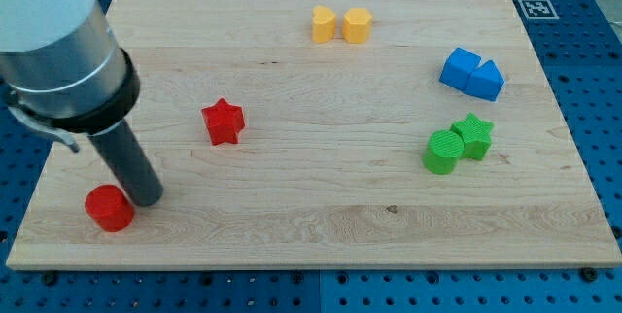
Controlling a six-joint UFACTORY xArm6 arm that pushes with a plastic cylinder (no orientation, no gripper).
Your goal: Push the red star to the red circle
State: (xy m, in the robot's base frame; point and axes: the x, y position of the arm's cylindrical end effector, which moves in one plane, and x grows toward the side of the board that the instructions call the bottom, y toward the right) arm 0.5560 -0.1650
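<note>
Red star (223,121) sits at 2 o'clock from red circle (108,207), path clear. You see my tip (148,198) just beside the circle; no claw. Yellow (341,24), blue (471,73), green (458,143) pairs far off.

A white arm (39,2) ends in a grey metallic collar (73,70) with a black band, carrying a straight dark rod (126,162).

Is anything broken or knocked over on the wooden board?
Nothing stands out. The red star and red circle sit apart and whole, my tip right beside the circle. The yellow blocks, blue blocks and green blocks sit in neat pairs on the board.
</note>
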